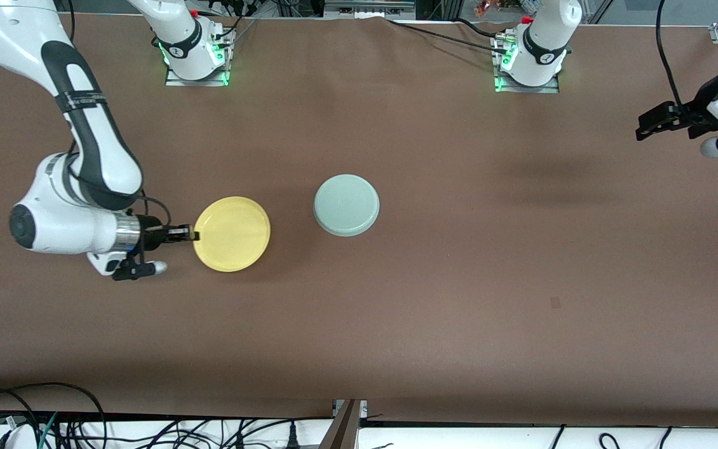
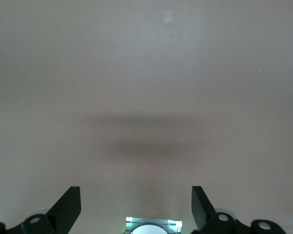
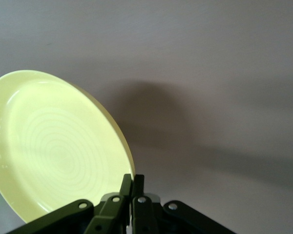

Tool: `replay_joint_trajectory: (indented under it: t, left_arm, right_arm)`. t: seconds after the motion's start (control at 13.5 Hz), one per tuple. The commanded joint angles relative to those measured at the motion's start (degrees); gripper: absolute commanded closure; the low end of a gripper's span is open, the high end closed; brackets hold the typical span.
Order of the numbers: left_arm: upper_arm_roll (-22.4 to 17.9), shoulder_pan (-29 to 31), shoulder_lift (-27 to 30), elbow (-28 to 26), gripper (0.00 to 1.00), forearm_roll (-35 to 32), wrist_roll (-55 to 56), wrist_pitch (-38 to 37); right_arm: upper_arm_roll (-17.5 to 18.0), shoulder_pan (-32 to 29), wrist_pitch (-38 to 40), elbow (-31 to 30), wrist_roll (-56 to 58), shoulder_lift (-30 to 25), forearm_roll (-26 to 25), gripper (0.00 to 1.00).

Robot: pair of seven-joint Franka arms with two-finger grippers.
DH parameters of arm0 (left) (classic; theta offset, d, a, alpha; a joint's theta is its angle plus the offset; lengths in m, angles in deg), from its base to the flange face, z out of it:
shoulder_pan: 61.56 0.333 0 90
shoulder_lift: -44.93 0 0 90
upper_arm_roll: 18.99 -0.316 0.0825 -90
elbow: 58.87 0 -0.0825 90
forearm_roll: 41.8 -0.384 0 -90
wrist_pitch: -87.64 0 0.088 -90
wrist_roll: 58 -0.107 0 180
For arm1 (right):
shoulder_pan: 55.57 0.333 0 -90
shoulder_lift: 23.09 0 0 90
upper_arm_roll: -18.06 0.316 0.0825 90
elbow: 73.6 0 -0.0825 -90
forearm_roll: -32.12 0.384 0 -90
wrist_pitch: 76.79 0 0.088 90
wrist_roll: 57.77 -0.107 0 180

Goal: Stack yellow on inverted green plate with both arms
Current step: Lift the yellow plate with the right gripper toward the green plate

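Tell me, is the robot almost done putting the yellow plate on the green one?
About halfway. Done: the green plate already lies upside down on the table. In hand: the right gripper has its jaws shut on the rim of the yellow plate, beside the green plate toward the right arm's end. Left: setting yellow onto green. The left gripper waits open over the table's other end.

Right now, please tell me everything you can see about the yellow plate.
The yellow plate is small, round and pale yellow, apparently smooth plastic, with a shallow raised rim and faint rings on its inner face. It is right side up, hollow facing upward. The right gripper is shut on its rim at the edge toward the right arm's end of the table. The right wrist view shows a shadow under it, so it seems lifted. It sits apart from the green plate, which lies upside down on the table.
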Motion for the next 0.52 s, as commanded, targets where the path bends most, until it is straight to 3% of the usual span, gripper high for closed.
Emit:
replay_joint_trajectory:
  t: [0.0,0.45]
  left_arm:
    - [0.53,1.21,0.46,1.0,0.0,1.49,-1.29,0.36]
    - [0.18,2.27,0.46,1.97,0.0,1.49,-1.2,0.8]
  right_arm:
    - [2.68,3.53,-0.21,0.1,-8.01,0.12,0.95,1.0]
    - [2.59,14.88,-7.94,-0.43,-20.24,2.14,0.95,1.0]
